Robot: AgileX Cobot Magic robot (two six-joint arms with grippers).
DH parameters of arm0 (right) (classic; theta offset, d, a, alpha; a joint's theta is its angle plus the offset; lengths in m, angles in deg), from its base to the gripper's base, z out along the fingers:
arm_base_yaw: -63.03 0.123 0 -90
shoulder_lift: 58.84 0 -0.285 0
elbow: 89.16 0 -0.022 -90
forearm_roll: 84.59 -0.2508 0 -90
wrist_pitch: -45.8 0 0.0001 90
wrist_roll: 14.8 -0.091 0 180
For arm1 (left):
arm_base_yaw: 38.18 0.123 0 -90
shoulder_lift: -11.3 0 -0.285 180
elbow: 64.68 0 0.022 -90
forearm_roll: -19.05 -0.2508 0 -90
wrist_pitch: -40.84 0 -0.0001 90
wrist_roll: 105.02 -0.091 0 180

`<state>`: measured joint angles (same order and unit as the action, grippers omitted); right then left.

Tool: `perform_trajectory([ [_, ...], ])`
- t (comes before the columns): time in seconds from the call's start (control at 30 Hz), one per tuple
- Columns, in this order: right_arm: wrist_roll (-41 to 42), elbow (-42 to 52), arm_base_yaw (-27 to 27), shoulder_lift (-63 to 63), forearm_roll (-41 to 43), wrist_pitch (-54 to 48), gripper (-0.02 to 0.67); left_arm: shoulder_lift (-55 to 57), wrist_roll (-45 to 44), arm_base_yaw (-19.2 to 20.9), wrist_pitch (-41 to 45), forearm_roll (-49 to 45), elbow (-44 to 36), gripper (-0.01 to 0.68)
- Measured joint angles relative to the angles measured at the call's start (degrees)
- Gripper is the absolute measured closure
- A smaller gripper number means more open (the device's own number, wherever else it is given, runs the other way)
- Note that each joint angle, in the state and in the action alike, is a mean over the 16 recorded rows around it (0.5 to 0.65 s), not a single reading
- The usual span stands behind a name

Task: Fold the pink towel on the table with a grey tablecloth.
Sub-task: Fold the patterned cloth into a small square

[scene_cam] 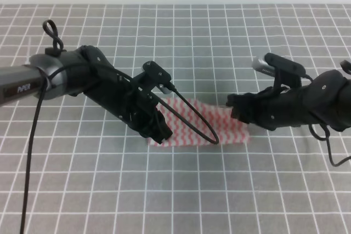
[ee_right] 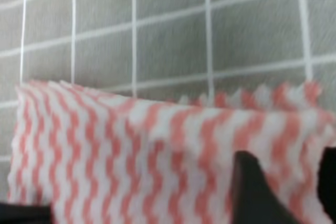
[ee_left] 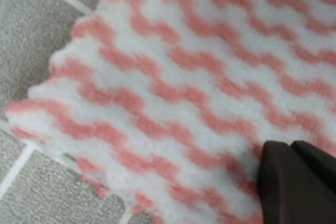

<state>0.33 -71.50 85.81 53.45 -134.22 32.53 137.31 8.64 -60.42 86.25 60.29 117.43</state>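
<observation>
Left fingers: one dark fingertip point(ee_left: 296, 182) shows at the lower right of the left wrist view, resting on the towel point(scene_cam: 205, 121); whether the left gripper point(scene_cam: 159, 130) pinches the cloth I cannot tell.
Right fingers: a dark finger point(ee_right: 257, 192) stands in front of the striped cloth at the bottom of the right wrist view; spread or closed, I cannot tell for the right gripper point(scene_cam: 235, 108).
Surface: grey tablecloth point(scene_cam: 181, 190) with thin white grid lines fills the frame.
Room: pale wall strip along the top edge.
Towel: middle of the frame, between both grippers, left end under the left gripper, right end touching the right gripper.
</observation>
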Motion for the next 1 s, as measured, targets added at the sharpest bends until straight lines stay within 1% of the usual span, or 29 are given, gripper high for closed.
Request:
perform_trajectory([
  [0.13, 0.1, -0.2, 0.0, 0.1, -0.1, 1.3, 0.374, 0.0, -0.4, 0.0, 0.0, -0.1, 0.0, 0.673],
  [0.23, 0.2, -0.6, 0.0, 0.1, -0.2, 1.9, 0.327, 0.0, -0.8, 0.0, 0.0, -0.1, 0.0, 0.673],
  [0.3, 0.4, -0.9, 0.0, 0.1, -0.2, 1.8, 0.311, -0.1, -1.1, 0.0, 0.0, -0.2, 0.0, 0.673],
  [0.4, 1.0, -1.6, 0.0, 0.1, -0.2, 1.2, 0.314, -0.6, -1.5, 0.0, -0.2, -0.4, 0.0, 0.673],
  [0.5, 1.6, -2.4, 0.0, 0.1, 0.1, 0.0, 0.345, -1.5, -1.9, 0.0, -0.5, -0.6, 0.0, 0.673],
  [0.63, 2.3, -3.6, 0.0, 0.1, 0.8, -2.8, 0.42, -3.2, -1.5, 0.0, -0.9, -0.6, -0.1, 0.673],
  [0.87, 3.1, -4.8, 0.0, 0.1, 3.1, -8.5, 0.573, -6.1, 3.7, 0.0, -1.5, -0.4, -0.1, 0.673],
  [1.0, 3.1, -5.1, 0.0, 0.1, 4.8, -11.3, 0.634, -7.0, 6.9, 0.0, -1.1, -0.1, -0.1, 0.673],
])
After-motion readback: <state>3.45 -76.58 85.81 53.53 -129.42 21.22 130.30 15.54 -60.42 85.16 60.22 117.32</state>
